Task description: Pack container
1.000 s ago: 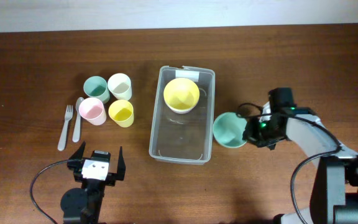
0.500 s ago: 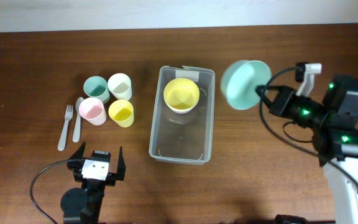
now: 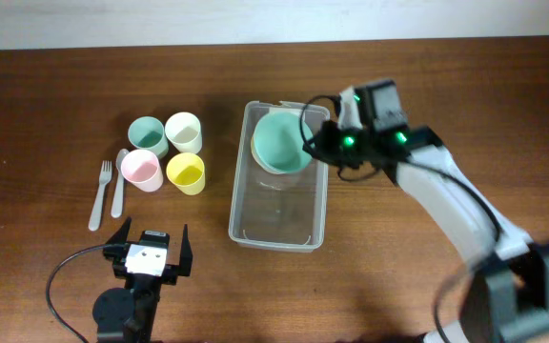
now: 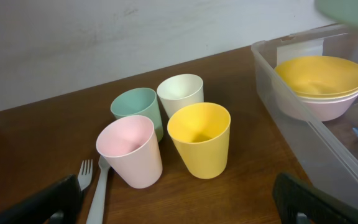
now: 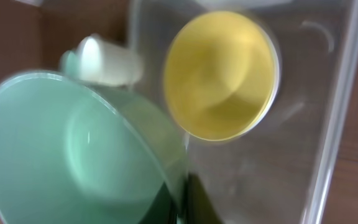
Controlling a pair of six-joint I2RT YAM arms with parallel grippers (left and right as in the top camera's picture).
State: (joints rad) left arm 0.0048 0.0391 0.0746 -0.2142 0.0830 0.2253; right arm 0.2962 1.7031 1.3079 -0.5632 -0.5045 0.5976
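Brown wooden desk [image 3: 46, 95]: the right claw [image 3: 315, 143], clenched on one mint-green round bowl [image 3: 281, 139], has swung from beside the clear rectangular plastic container [image 3: 276, 229] to over its far end, above one yellow bowl [image 4: 319, 74]. Ahead of the released, wide-spread left claw [image 3: 151, 238] stand four pastel cups [image 4: 199, 140], one fork [image 3: 97, 195] and one spoon [image 3: 120, 181].

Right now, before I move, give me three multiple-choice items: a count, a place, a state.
1. How many cups stand left of the container?
A two
B four
C six
2. Where is the green bowl?
A on the table
B over the yellow bowl in the container
C among the cups
3. How is the left pincer?
A open, empty
B shut on a cup
C shut on the green bowl
Answers:
1 B, teal, cream, pink and yellow show overhead.
2 B, the right pincer holds it there.
3 A, its fingers stand wide apart, nothing between.
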